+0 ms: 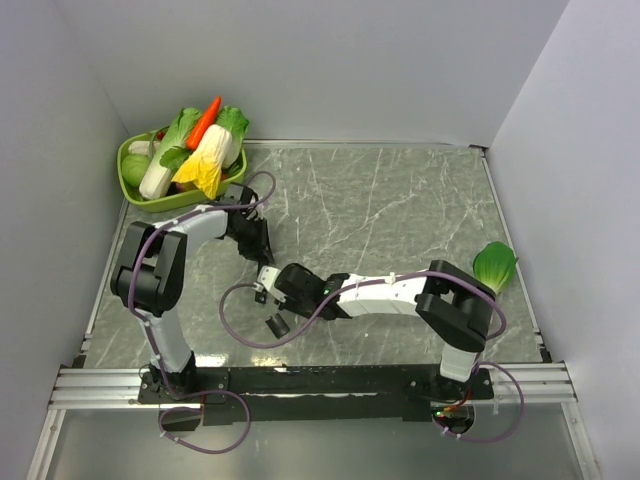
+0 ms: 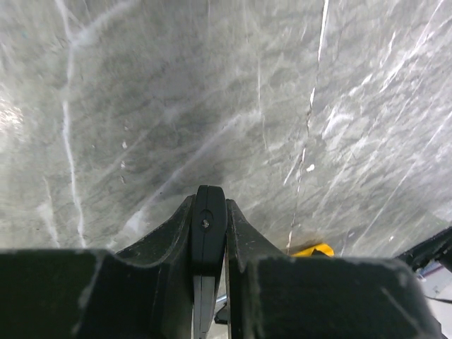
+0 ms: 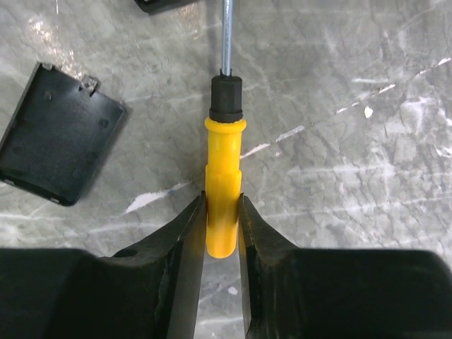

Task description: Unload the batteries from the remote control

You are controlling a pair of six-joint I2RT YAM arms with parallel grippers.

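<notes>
Closest to the left wrist camera, the left end effector (image 2: 210, 206) is clamping shut on the remote control (image 2: 210, 229), which is standing edge-on between the two fingers over the marbled desk (image 2: 282, 106). At the right wrist, the right end effector (image 3: 222, 201) is gripping the yellow screwdriver (image 3: 222, 155) by its handle, a finger pressing on each side and the metal shaft pointing away. Just left of it, a flat black cover (image 3: 60, 134) is lying on the desk. Far back at the left corner, a green basket (image 1: 180, 200) is holding toy vegetables (image 1: 200, 150), and a leafy green (image 1: 495, 265) is lying at the right edge.
</notes>
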